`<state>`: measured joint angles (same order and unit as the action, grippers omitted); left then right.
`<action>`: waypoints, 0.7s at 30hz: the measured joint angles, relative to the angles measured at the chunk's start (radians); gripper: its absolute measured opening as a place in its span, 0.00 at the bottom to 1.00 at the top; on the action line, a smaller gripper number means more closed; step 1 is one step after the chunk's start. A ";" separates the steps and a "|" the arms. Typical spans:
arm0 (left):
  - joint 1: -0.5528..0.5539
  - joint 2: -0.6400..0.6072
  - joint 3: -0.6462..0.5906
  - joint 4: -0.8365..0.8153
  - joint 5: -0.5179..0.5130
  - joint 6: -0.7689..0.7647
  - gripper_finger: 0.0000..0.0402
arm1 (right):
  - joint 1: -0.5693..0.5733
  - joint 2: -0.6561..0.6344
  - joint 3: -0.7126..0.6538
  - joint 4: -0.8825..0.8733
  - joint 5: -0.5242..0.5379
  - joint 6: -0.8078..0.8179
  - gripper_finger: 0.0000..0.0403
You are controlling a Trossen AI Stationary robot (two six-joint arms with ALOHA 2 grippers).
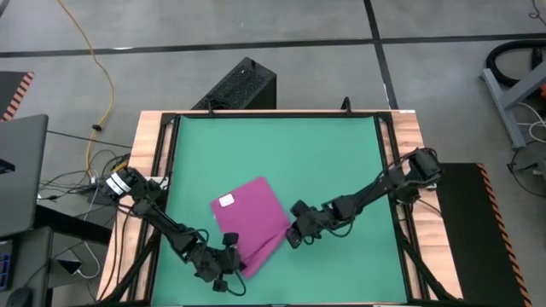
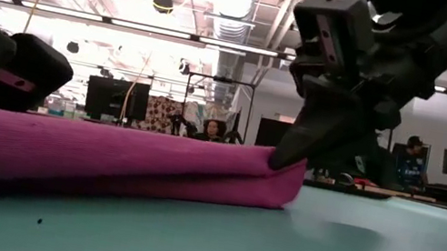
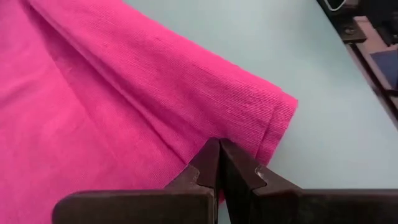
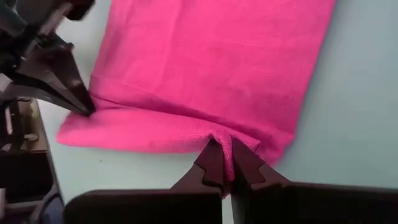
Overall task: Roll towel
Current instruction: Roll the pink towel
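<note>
The magenta towel (image 1: 247, 217) lies flat on the green mat (image 1: 324, 162), its white tag (image 1: 226, 201) toward the far left. The edge nearest the table's front is turned over into a thick folded strip (image 4: 155, 127). My left gripper (image 1: 231, 254) is shut at the strip's left end (image 3: 219, 144). My right gripper (image 1: 293, 234) is shut on the strip's right end (image 2: 287, 160). My left gripper touches the folded strip near its end (image 3: 205, 134) with its shut fingertips, slanting down from the table's near left. I see no cloth between the fingers, and I cannot tell whether any is caught there. My right gripper pinches the strip's folded edge (image 4: 214, 134) between its two fingertips, close to the towel's right corner. It slants down from the table's right. The cloth puckers up at the tips, and the rest of the strip lies on the mat.
Bare green mat (image 1: 281, 145) lies beyond the towel and to its right. A wooden frame (image 1: 152, 145) borders the table. A black box (image 1: 243, 85) stands on the floor behind the far edge. People sit far off in the room (image 2: 409, 154).
</note>
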<state>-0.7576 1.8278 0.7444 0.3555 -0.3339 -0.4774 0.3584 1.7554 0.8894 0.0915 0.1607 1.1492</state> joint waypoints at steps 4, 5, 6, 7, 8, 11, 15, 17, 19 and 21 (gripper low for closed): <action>0.008 0.000 0.000 0.003 0.022 0.000 0.00 | -0.015 0.000 0.000 0.003 -0.017 -0.009 0.04; 0.008 0.000 0.000 0.003 0.026 0.000 0.00 | -0.019 -0.001 0.000 0.004 -0.030 -0.009 0.04; 0.009 0.000 0.000 0.003 0.034 0.000 0.00 | -0.022 -0.001 0.000 0.003 -0.040 -0.012 0.04; 0.012 0.000 0.000 0.003 0.041 0.002 0.00 | -0.025 0.001 0.000 0.002 -0.042 -0.013 0.04; 0.014 0.000 0.000 0.002 0.045 0.003 0.00 | -0.028 0.004 0.000 0.002 -0.043 -0.014 0.04; 0.014 -0.008 0.000 0.003 0.045 0.003 0.00 | -0.038 0.022 0.000 0.004 -0.059 -0.015 0.04; -0.006 -0.073 -0.001 -0.034 0.045 -0.007 0.00 | -0.040 0.054 0.000 0.016 -0.061 -0.021 0.04; -0.022 -0.123 0.000 -0.053 0.016 -0.027 0.00 | -0.040 0.063 0.000 0.029 -0.061 -0.021 0.04; -0.038 -0.166 0.000 -0.091 -0.045 -0.037 0.00 | -0.040 0.064 0.000 0.033 -0.060 -0.023 0.04; -0.062 -0.198 0.000 -0.106 -0.131 -0.047 0.00 | -0.040 0.064 0.000 0.036 -0.059 -0.024 0.04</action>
<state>-0.8192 1.6297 0.7441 0.2500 -0.4644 -0.5249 0.3183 1.8191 0.8894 0.1280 0.1013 1.1252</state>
